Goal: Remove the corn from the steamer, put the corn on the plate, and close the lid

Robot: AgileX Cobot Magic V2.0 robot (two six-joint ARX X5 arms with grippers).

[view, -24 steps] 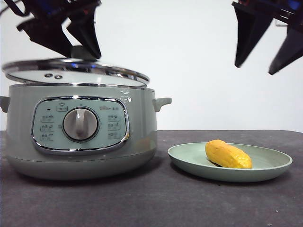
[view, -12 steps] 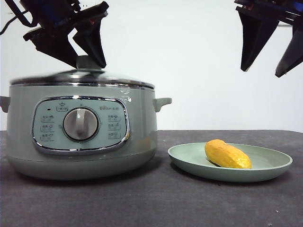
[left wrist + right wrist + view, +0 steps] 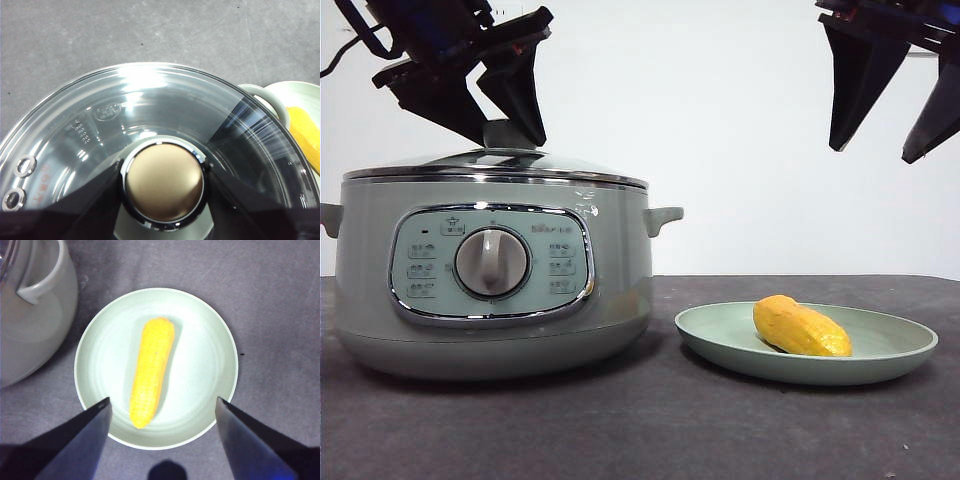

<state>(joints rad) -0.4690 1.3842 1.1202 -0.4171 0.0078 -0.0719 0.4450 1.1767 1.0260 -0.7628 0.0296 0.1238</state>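
your left gripper (image 3: 162,187) clamps the knob of the lid (image 3: 495,163), seated level on the steamer (image 3: 490,270) directly beneath; the right gripper (image 3: 161,412) hangs open.

A dark grey table (image 3: 650,430) is seen, kinda speckled and scuffed, and a plain white wall (image 3: 720,130) is seen behind it.

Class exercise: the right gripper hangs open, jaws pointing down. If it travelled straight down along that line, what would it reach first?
Most likely the plate, to the right of the corn: the right gripper hangs open above that part. Nothing shows in between, though depth is hard to judge.
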